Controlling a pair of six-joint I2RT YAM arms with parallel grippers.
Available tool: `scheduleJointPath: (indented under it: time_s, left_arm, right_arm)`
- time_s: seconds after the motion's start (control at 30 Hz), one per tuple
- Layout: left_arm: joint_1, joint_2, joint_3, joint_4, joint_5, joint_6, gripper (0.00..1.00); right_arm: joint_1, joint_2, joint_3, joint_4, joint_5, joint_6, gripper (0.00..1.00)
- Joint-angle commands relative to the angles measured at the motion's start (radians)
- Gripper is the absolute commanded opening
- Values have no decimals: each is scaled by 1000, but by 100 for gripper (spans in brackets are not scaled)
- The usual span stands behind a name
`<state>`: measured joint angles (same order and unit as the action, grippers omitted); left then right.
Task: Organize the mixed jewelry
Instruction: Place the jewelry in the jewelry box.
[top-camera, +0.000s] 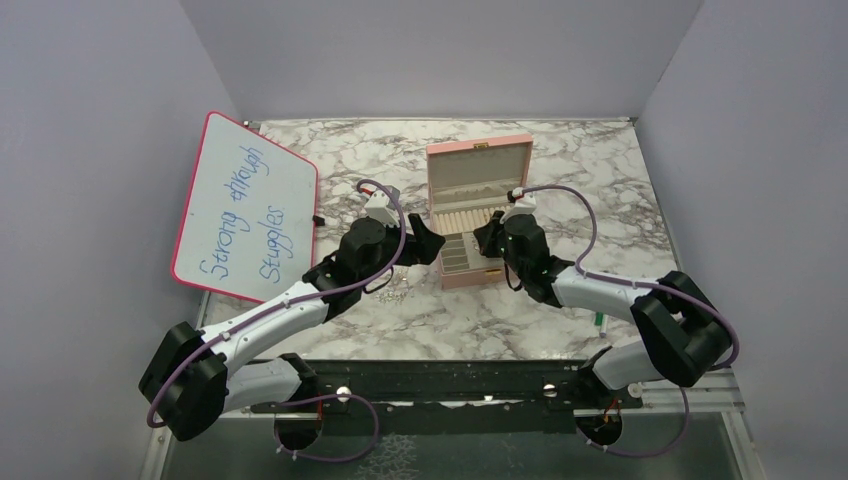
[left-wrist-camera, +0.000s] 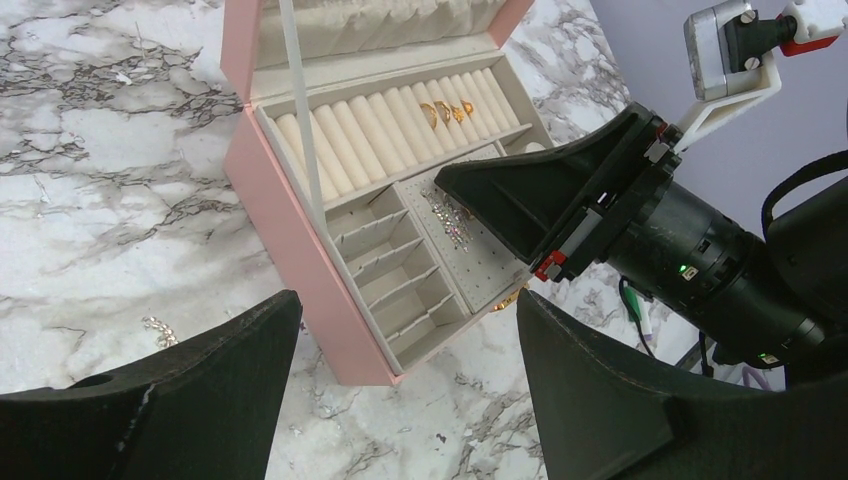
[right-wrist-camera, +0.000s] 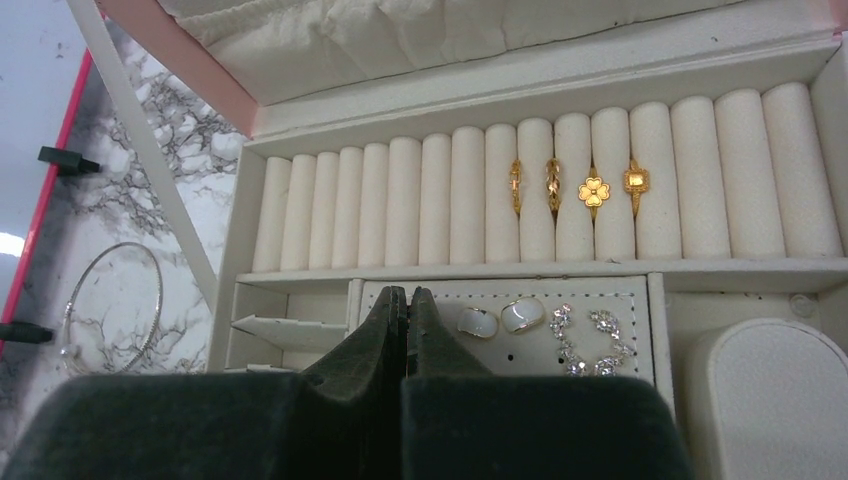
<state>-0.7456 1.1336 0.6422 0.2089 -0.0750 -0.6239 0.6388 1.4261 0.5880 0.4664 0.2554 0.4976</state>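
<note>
The pink jewelry box stands open mid-table. Several gold rings sit in its roll row. Two white earrings and crystal earrings lie on its dotted pad. A thin silver hoop lies on the marble left of the box. A small crystal piece lies loose on the table. My right gripper is shut and empty, its tips over the pad's left edge. My left gripper is open and empty, hovering at the box's front left corner.
A whiteboard with a pink frame leans at the left. A green-and-white marker pen lies by the right arm. The box's small side compartments hold nothing. Grey walls close in the table on three sides.
</note>
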Motion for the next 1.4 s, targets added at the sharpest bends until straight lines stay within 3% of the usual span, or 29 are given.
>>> scheduleJointPath:
  time_s: [0.0,0.87,1.37]
  left_arm:
    - [7,5,9,35,18,-3,80]
    - [15,18,8,41,36,-12,80]
    - [17,22,6,43,40,-14,80]
  right_arm:
    - [-10,19,35,-21,-11,-2,1]
    - [-11,10,41,-75,71,-4,1]
    - [-11,43,55,-67,-27,-30,5]
